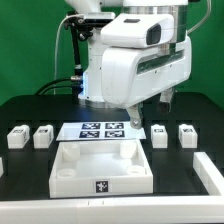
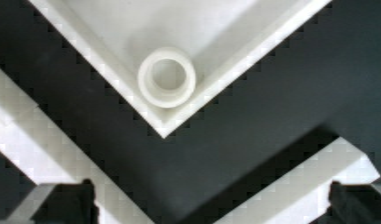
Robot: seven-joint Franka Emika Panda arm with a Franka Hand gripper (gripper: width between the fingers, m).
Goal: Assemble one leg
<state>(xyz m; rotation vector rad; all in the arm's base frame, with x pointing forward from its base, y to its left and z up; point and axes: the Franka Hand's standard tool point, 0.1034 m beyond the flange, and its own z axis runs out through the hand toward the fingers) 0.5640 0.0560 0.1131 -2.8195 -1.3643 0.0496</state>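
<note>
1. the robot's two-finger hand (image 2: 190,206) is spread wide and holds nothing. in the wrist view its dark fingertips (image 2: 45,203) stand far apart with no part between them.
2. the wrist view looks down on one corner of the large white square tray-like plastic piece (image 1: 75,182). a round white corner socket (image 2: 167,77) shows there, and it is empty.
3. the small white plastic block-shaped leg with a black-and-white tag (image 1: 159,133) lies untouched on the black bench (image 1: 30,110). it is at the exterior view's right of the thin flat white marker board (image 1: 103,128) and near the arm.
4. a second leg of the same kind (image 1: 186,134) lies just beside it, and two more legs (image 1: 43,134) lie at the exterior view's left of the marker board.
5. step in hand, as i judge it: the very start. no leg is gripped and the one socket in view is unfilled, so the task is hardly begun.
6. the next move calls for bringing the open hand over one leg. the nearest looks handiest. the fingers then need to line up across its sides, come down and close firmly.
7. after that the leg needs carrying upright to the socket and setting in square. a tilted grip would likely catch on the rim.
</note>
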